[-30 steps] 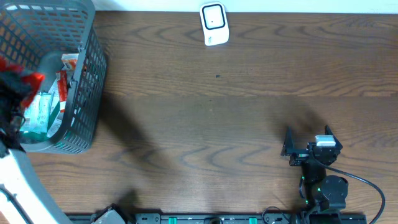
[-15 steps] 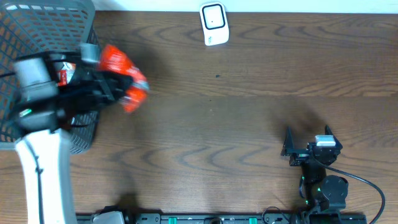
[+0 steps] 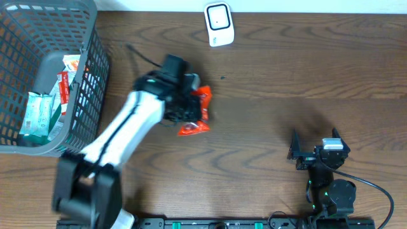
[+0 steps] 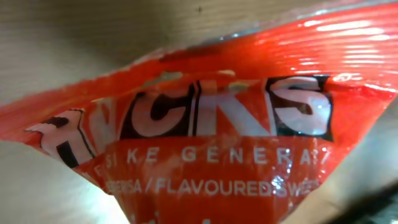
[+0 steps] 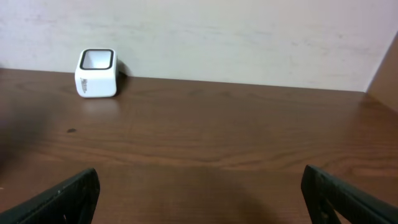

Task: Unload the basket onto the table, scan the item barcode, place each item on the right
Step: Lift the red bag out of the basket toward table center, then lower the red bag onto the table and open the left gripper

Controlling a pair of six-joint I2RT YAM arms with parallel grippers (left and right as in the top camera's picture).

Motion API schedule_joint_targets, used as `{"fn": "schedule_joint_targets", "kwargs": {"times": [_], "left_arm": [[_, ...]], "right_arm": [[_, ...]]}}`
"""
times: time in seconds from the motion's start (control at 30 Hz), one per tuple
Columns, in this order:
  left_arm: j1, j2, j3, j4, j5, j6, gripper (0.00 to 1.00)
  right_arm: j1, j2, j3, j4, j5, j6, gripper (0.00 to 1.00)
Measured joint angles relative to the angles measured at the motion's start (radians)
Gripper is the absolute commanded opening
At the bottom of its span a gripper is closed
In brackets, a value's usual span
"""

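Dark wooden table (image 3: 267, 57): a red crinkly plastic sweet packet (image 3: 198, 116) is pinched left of centre by the narrowed left gripper (image 3: 189, 107); the right gripper (image 3: 314, 142) is spread wide. Light, limp, slippery handling is expected; edge grip advised.

Far left, basket (image 3: 94, 83); at the back, scanner (image 3: 219, 24) — packet (image 3: 202, 105) between them, nearer front

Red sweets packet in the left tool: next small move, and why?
Probably lower the red sweets packet and release it on the table. The left tool grips it over the middle of the table, well short of the scanner, so its barcode likely cannot be read yet.
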Motion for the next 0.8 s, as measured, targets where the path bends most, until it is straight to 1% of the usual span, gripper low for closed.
{"fn": "schedule_joint_targets", "kwargs": {"times": [0.03, 0.07, 0.1, 0.13, 0.17, 0.27, 0.3, 0.37, 0.43, 0.47, 0.5, 0.53, 0.57, 0.7, 0.8], "left_arm": [[-0.019, 0.032, 0.0, 0.028, -0.012, -0.009, 0.09], [-0.033, 0.058, 0.0, 0.052, -0.021, -0.016, 0.22], [-0.045, 0.082, 0.0, 0.077, -0.028, -0.021, 0.36], [-0.057, 0.106, 0.0, 0.101, -0.034, -0.026, 0.48], [-0.065, 0.122, 0.0, 0.115, -0.037, -0.034, 0.53], [-0.081, 0.152, 0.0, 0.133, -0.045, -0.051, 0.62], [-0.082, 0.153, 0.0, 0.13, -0.048, -0.053, 0.64], [-0.078, 0.143, 0.002, 0.128, -0.05, -0.058, 0.66], [-0.069, 0.124, 0.009, 0.133, -0.051, -0.059, 0.64], [-0.065, 0.108, 0.01, 0.139, -0.051, -0.059, 0.56], [-0.061, 0.085, 0.011, 0.141, -0.052, -0.059, 0.4], [-0.056, 0.061, 0.013, 0.14, -0.051, -0.054, 0.2], [-0.054, 0.037, 0.015, 0.138, -0.051, -0.059, 0.07], [-0.053, -0.035, 0.035, 0.125, -0.033, -0.059, 0.07], [-0.055, -0.027, 0.035, 0.124, 0.018, -0.056, 0.07]], "right_arm": [[0.0, 0.0, 0.0, 0.0, 0.0, 0.0, 0.99], [0.0, 0.0, 0.0, 0.0, 0.0, 0.0, 0.99], [0.0, 0.0, 0.0, 0.0, 0.0, 0.0, 0.99], [0.0, 0.0, 0.0, 0.0, 0.0, 0.0, 0.99], [0.0, 0.0, 0.0, 0.0, 0.0, 0.0, 0.99], [0.0, 0.0, 0.0, 0.0, 0.0, 0.0, 0.99], [0.0, 0.0, 0.0, 0.0, 0.0, 0.0, 0.99], [0.0, 0.0, 0.0, 0.0, 0.0, 0.0, 0.99], [0.0, 0.0, 0.0, 0.0, 0.0, 0.0, 0.99], [0.0, 0.0, 0.0, 0.0, 0.0, 0.0, 0.99], [0.0, 0.0, 0.0, 0.0, 0.0, 0.0, 0.99], [0.0, 0.0, 0.0, 0.0, 0.0, 0.0, 0.99], [0.0, 0.0, 0.0, 0.0, 0.0, 0.0, 0.99], [0.0, 0.0, 0.0, 0.0, 0.0, 0.0, 0.99], [0.0, 0.0, 0.0, 0.0, 0.0, 0.0, 0.99]]}}
